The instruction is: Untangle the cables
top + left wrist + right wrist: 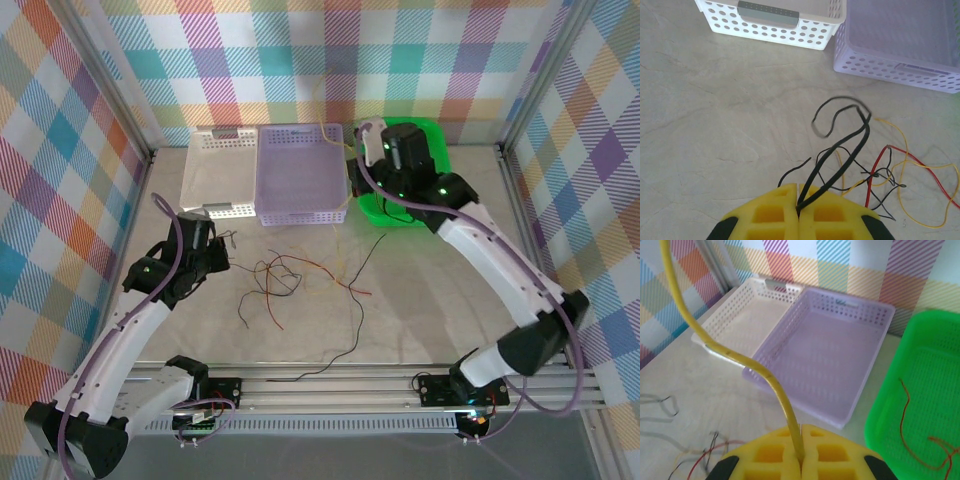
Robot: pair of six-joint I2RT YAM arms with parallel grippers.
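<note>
Left gripper (799,212) clamps a black cable (864,129) running toward one o'clock; right gripper (801,460) clamps a yellow cable (747,361), apparently trailing toward eleven.

A thin black wire (867,125) is pinched where two of its strands meet between the pressed-together yellow pads of the left gripper (799,212) at bottom centre, and it curls into a loop mid-frame. A yellow cable (740,357), clamped in the closed right gripper (801,460), arcs to the upper left. Loose red, yellow and black wires (290,272) lie tangled at the overhead view's centre, with one long black strand (358,325) trailing toward the bottom edge. A curly red wire (905,410) lies inside the green perforated basket (880,415) at right.
</note>
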